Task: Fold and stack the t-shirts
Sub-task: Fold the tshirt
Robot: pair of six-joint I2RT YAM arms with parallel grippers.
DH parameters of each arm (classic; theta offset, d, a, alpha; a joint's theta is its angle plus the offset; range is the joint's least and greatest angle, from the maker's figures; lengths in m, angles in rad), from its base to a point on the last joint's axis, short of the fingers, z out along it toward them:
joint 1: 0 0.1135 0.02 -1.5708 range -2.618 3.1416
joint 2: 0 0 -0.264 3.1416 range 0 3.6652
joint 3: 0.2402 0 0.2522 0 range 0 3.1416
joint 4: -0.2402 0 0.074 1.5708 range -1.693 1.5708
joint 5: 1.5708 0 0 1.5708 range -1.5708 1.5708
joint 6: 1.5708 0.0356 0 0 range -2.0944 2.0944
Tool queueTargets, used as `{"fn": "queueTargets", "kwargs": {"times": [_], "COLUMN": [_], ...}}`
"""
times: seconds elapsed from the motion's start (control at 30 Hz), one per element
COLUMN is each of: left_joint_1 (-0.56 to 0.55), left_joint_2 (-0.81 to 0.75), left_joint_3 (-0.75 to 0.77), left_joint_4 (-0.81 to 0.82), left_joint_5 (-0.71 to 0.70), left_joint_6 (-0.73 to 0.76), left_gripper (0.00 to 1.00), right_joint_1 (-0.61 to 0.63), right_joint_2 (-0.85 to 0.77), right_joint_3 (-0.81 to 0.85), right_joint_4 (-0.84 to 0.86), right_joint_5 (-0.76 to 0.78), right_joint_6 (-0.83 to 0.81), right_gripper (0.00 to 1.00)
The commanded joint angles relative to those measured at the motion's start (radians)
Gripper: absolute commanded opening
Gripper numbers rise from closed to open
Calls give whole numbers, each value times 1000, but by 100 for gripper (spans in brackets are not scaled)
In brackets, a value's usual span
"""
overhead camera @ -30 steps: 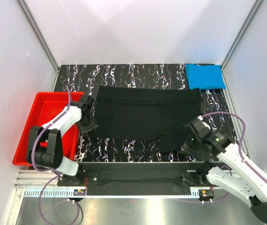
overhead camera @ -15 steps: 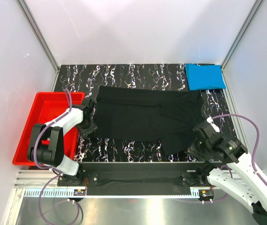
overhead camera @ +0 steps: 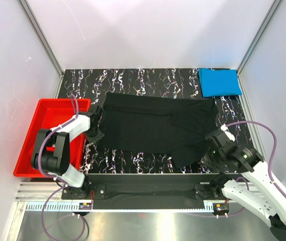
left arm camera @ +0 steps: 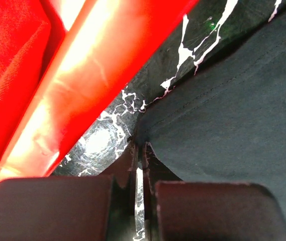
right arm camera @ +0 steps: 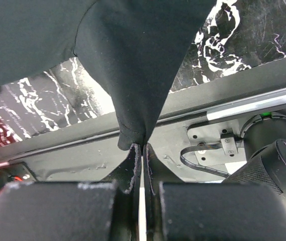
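Top external view: the black t-shirt [overhead camera: 158, 125] lies spread across the middle of the marbled table [overhead camera: 132, 78], its long side running left to right, with one claw at each near corner. The left claw [overhead camera: 93, 134] sits low at the shirt's near left corner. The left wrist view shows this claw [left arm camera: 138, 150] closed, its tips meeting on the hem corner with the fabric seemingly nipped between them. The right claw [overhead camera: 209, 148] is at the near right corner. In the right wrist view it [right arm camera: 141, 146] is closed tight on a pinch of black cloth, which rises from the tips in a taut peak above the table's near edge. The red tub [overhead camera: 47, 133] stands just beside the shirt's left edge, leaving only a narrow strip of table there. A red t-shirt [left arm camera: 7, 65] lies inside the tub, showing only as a patch of weave. The folded blue t-shirt [overhead camera: 219, 82] occupies the far right corner, near the black shirt's far right corner. Bare table runs along the far side and in a thinner band along the near side, and white walls close in on the left, right and far sides.
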Motion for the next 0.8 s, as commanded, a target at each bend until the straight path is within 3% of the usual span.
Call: {"fn": "queueTargets", "kwargs": {"times": [0.0, 0.2, 0.37, 0.77], "left_joint_1": [3, -51, -60, -103], "left_joint_2": [24, -11, 4, 242], "left_joint_3": [-16, 85, 218, 553], "left_joint_4": [2, -105, -165, -229], "left_joint_5": [-70, -162, -223, -305], "left_joint_6": [25, 80, 131, 286], "left_gripper": [0, 0, 0, 0], "right_joint_1": [9, -26, -326, -584], "right_joint_2": [61, 209, 355, 739], "right_joint_3": [55, 127, 233, 610], "right_joint_4": [18, 26, 63, -2], "right_joint_5": [43, 26, -144, -222], "right_joint_6": [-21, -106, -341, -636], "right_gripper": [0, 0, 0, 0]}}
